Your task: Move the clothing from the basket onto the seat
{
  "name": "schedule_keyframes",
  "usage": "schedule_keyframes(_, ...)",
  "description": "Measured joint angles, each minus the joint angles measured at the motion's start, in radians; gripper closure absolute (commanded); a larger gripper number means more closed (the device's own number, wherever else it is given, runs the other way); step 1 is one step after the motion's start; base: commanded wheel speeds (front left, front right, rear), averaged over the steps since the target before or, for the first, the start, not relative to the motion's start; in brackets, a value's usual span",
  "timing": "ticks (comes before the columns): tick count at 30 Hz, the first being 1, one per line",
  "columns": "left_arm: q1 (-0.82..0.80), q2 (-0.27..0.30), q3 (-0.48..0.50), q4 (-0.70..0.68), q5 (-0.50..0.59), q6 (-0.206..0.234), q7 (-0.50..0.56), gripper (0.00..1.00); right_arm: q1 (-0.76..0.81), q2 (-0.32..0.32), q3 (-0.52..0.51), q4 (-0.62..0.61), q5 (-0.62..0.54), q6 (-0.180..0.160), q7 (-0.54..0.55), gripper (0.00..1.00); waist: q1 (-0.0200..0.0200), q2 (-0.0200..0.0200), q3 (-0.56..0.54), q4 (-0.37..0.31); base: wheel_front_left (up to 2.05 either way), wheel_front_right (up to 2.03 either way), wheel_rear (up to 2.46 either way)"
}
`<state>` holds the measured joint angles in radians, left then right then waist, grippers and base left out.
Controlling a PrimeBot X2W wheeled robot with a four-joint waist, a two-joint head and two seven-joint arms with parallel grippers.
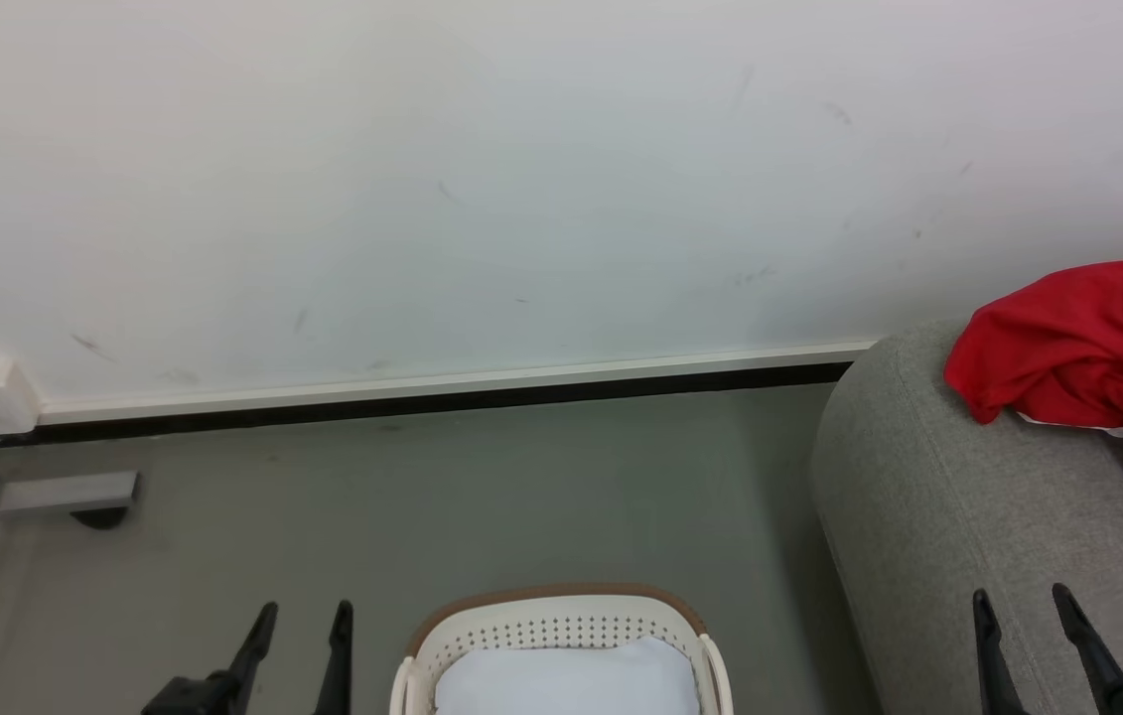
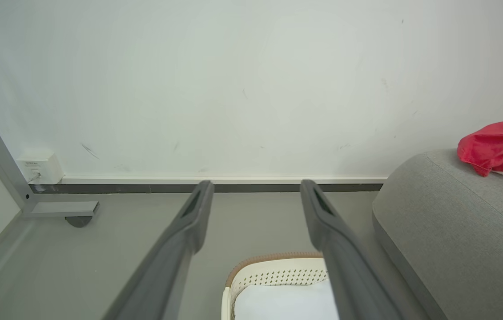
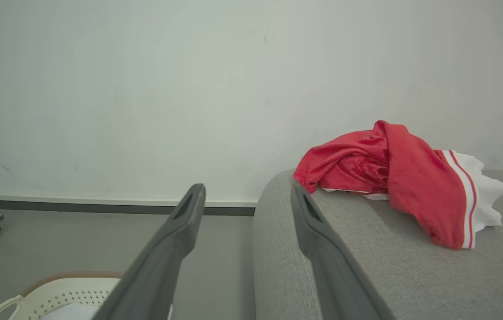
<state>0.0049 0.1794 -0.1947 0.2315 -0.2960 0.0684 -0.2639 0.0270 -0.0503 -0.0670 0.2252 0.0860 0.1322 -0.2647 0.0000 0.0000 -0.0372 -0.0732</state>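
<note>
Nearest, the left gripper (image 1: 307, 606) and right gripper (image 1: 1018, 592) hover, jaws parted and empty. Between them stands the basket (image 1: 561, 596), holding a pale pad (image 1: 566, 680). Farther off, the clothing (image 1: 1077, 338) lies crumpled on the seat (image 1: 938, 497).

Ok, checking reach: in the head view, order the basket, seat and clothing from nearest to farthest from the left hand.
1. basket, just right of the left hand.
2. seat, farther right.
3. clothing, atop the seat, far right.
</note>
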Motion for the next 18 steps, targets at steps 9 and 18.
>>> schedule_keyframes(9,0.001,-0.028,0.034,0.025,0.040,-0.033,0.000,0.00,-0.005,0.001,0.034,0.063,0.010,0.000,0.000,0.00,0.0000,0.0000,0.001,0.010,0.00,0.00,0.00)
schedule_keyframes(18,0.001,-0.047,0.064,0.038,0.061,-0.052,0.000,0.00,-0.016,0.000,0.057,0.072,0.020,0.000,0.000,0.00,0.0001,0.0000,0.000,0.019,0.00,0.00,0.00)
